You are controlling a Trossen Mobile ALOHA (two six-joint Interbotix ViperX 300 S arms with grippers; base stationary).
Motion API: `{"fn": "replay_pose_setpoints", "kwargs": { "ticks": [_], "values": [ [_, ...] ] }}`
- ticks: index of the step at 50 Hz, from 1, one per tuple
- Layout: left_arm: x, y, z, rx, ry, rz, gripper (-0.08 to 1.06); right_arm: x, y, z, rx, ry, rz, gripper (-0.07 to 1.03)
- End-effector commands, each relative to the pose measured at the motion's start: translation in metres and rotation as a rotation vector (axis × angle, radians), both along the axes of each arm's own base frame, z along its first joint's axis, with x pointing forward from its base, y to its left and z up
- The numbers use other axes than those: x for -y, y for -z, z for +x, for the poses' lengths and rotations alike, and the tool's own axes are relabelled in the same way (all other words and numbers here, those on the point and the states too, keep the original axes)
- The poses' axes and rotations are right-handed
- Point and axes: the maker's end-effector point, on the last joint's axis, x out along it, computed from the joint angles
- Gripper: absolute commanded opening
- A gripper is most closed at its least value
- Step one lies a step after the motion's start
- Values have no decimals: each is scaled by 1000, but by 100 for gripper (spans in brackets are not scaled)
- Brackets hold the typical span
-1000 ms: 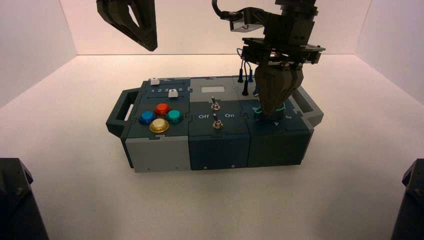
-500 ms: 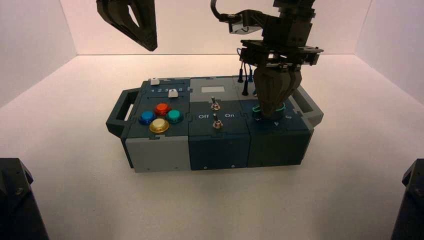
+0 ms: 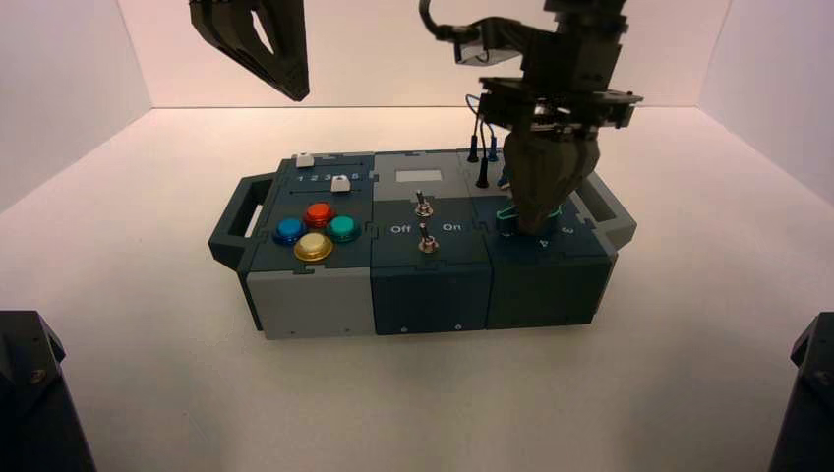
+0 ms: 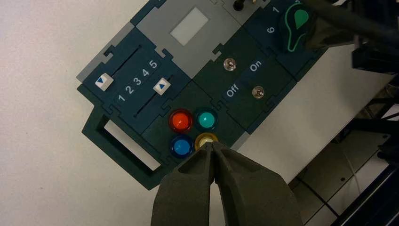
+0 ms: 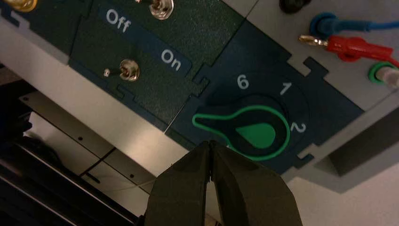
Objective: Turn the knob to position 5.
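Pale tabletop [image 3: 417, 393] before us; our right gripper [image 5: 210, 142], pincer pressed together, hovers by the green-outlined knob [image 5: 254, 133].

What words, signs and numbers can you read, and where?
"Off": dark middle panel
"On": same panel
"1 2 3 4 5": between two white square sliders
Triangles: on those sliders
"6", "1", "2": around the chunky green teardrop knob
Other knob numbers: hidden or unclear; right hand is there. Left hand: above the buttons.
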Motion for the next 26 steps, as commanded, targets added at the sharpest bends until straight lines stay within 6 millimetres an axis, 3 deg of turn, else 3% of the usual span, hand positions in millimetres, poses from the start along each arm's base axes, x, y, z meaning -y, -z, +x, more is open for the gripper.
{"fn": "replay_pose_setpoints", "kwargs": {
  "ticks": [1, 13, 26],
  "values": [
    [4, -9, 4, 27, 6, -19, -3, 0, -17, -4, 34, -7, 37, -2],
    [4, -8, 5, 27, 8, -12, -3, 10, -36, -18, 79, -9, 74, -2],
    [5, -5, 7, 30, 8, -9, -3, 11, -40, -19, 87, -16, 81, -2]
  ]
}}
